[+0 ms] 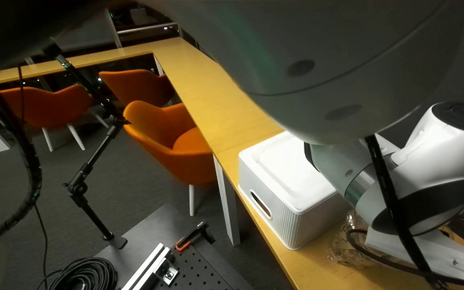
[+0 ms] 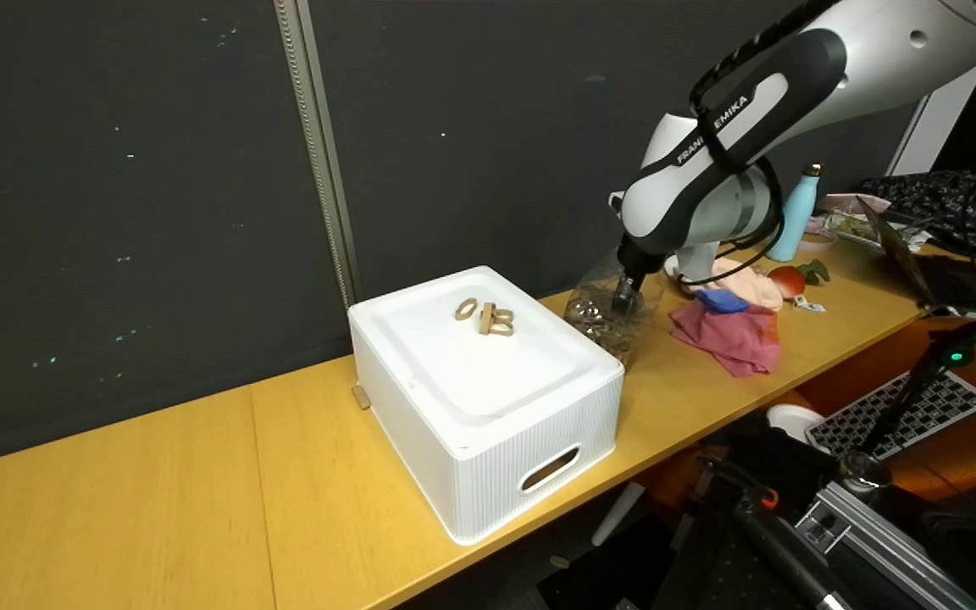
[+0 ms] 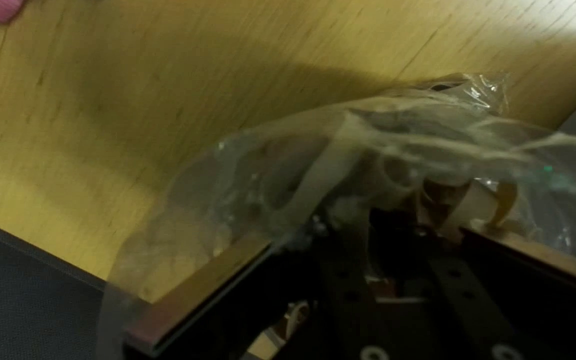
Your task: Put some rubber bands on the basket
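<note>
The basket (image 2: 471, 373) is a white ribbed bin lying bottom up on the table, and shows in both exterior views (image 1: 272, 189). A few tan rubber bands, a single loop (image 2: 466, 309) and a small cluster (image 2: 496, 320), lie on its top. More rubber bands (image 3: 475, 202) are inside the clear plastic bag (image 2: 591, 326) beside the basket. The bag also shows in an exterior view (image 1: 344, 243). My gripper (image 2: 626, 296) points down into the bag. In the wrist view its dark fingertips (image 3: 355, 222) are close together among the bands. Whether they hold a band is too dark to tell.
A pink cloth (image 2: 729, 339), a blue cloth (image 2: 721, 301), a round red object (image 2: 787, 281) and a light-blue bottle (image 2: 795, 212) stand beyond the bag. A dark wall panel (image 2: 158, 212) runs along the table's back. A small tan piece (image 2: 361, 396) lies behind the basket.
</note>
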Tool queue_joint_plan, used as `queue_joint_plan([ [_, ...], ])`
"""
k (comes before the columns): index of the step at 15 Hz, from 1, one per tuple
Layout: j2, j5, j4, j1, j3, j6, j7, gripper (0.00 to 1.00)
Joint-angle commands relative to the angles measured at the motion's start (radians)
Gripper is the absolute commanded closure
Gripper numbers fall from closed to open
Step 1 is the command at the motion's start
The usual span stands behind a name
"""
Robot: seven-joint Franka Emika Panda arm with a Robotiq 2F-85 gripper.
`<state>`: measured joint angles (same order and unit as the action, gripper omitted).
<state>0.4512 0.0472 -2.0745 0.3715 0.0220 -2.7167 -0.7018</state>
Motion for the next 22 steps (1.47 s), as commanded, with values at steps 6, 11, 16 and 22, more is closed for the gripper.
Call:
queue_joint_plan([
  [6,-0.127,-0.021,-0.004,-0.023,0.03,0.099,0.068,0.98],
  [11,-0.228,-0.057,0.094,-0.068,0.077,0.333,0.191,0.98],
  [16,-0.258,-0.083,0.256,-0.125,0.074,0.52,0.261,0.98],
  [22,-0.202,-0.082,0.408,-0.238,0.023,0.638,0.307,0.98],
])
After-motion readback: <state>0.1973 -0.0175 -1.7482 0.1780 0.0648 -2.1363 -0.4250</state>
